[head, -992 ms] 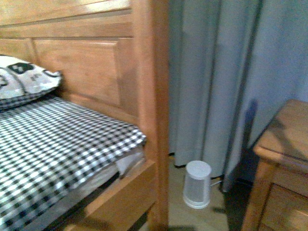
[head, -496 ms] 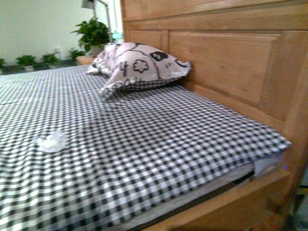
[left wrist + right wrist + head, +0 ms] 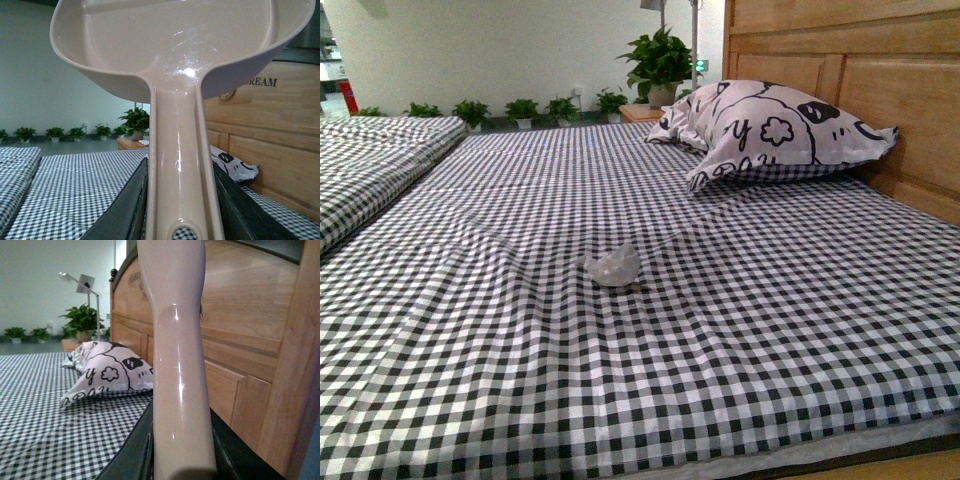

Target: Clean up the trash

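The trash (image 3: 614,266), a small crumpled white wad, lies on the black-and-white checked bed sheet (image 3: 520,330) near the middle of the front view. Neither arm shows in that view. In the left wrist view my left gripper (image 3: 182,210) is shut on the handle of a beige dustpan (image 3: 175,45), whose pan is held up with its hollow facing the camera. In the right wrist view my right gripper (image 3: 182,450) is shut on the beige handle of the brush (image 3: 177,365); its bristles are out of view. The trash shows in neither wrist view.
A large black-and-white patterned pillow (image 3: 770,130) lies at the back right against the wooden headboard (image 3: 880,60). A second checked bed (image 3: 370,160) stands at the left. Potted plants (image 3: 660,60) line the far wall. The bed's front edge (image 3: 880,465) shows at the lower right.
The front view has swung left, from the headboard corner and curtain onto the bed. The trash now sits near the middle of the view, and the pillow has shifted to the right.
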You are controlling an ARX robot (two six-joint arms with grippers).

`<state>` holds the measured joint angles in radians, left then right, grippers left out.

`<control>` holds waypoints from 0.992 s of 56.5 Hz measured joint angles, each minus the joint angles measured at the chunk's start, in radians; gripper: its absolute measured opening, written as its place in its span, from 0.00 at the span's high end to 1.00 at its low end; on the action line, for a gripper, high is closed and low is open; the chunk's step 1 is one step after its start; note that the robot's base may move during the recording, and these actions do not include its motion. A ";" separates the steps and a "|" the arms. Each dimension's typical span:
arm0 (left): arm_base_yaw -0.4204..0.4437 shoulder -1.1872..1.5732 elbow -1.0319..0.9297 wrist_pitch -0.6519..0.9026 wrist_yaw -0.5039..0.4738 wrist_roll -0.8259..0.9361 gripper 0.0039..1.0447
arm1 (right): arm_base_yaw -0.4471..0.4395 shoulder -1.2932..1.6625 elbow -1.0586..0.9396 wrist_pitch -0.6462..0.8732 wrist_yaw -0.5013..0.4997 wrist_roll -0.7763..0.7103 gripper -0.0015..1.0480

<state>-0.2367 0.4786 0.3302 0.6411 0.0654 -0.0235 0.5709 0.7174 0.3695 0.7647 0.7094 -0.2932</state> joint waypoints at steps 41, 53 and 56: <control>0.268 0.583 0.309 -0.727 0.135 0.443 0.73 | -0.001 -0.002 0.000 0.000 -0.001 0.000 0.80; 0.249 0.692 0.337 -0.711 0.146 0.534 0.73 | -0.001 -0.002 0.000 0.000 -0.002 0.000 0.80; 0.246 0.713 0.338 -0.700 0.146 0.539 0.73 | -0.001 -0.002 0.000 0.000 -0.002 0.000 0.80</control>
<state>0.0090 1.1915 0.6678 -0.0593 0.2115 0.5156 0.5701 0.7151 0.3695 0.7647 0.7078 -0.2932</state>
